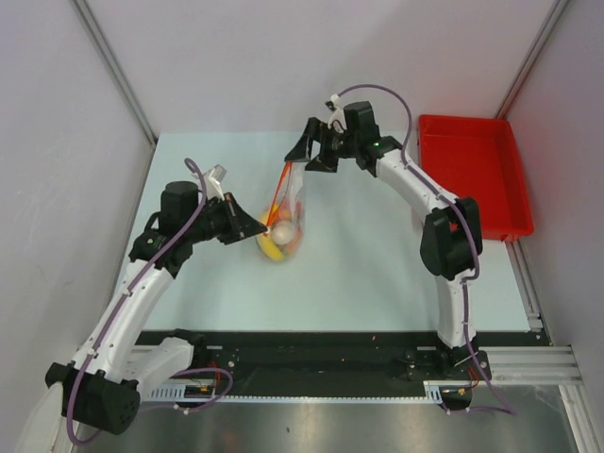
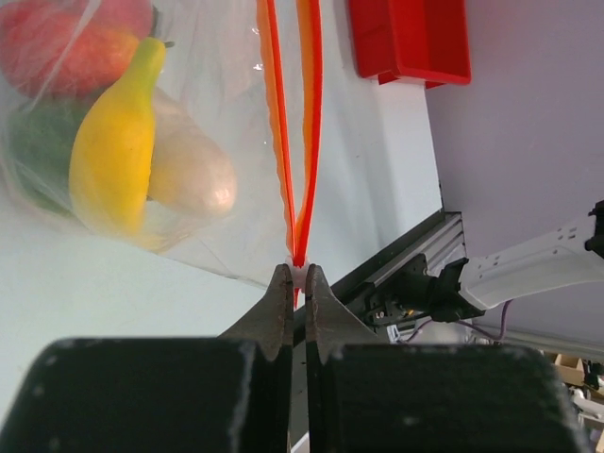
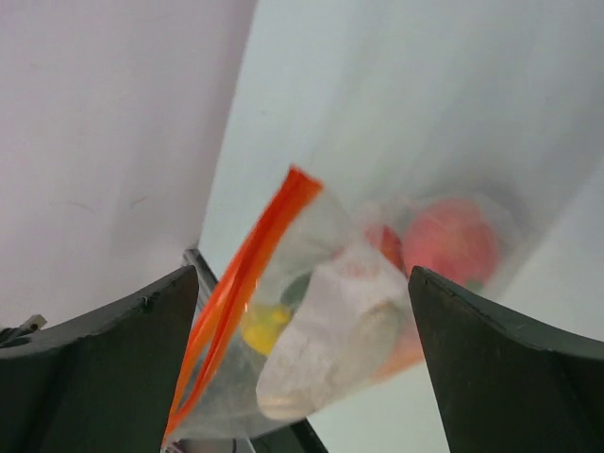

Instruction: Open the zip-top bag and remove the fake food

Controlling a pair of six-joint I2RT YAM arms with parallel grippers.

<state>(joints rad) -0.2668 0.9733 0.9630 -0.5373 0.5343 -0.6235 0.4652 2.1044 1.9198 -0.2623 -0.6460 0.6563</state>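
Bag: the zip-top bag [image 1: 283, 222] is hanging above mid-table [image 1: 377, 274], held up by the left gripper.
Left gripper [image 2: 294, 274]: its jaws are pressing tight on one end of the red-orange zip strip [image 2: 302, 123].
Right gripper [image 3: 297, 278]: its jaws are standing wide apart and gripping nothing, hovering near the far end of the strip with the bag below.
Mouth: the two lips of the strip are spreading apart away from the pinched end, so the seal looks at least partly undone. How far it is open cannot be told.
Fake food [image 2: 118, 160]: the yellow piece, a pale one, and red and green ones are all sitting inside the plastic.
Tray: a red tray [image 1: 472, 170] is waiting at the far right.
Progress: opening seems under way, while widening the mouth and taking out every piece are remaining.
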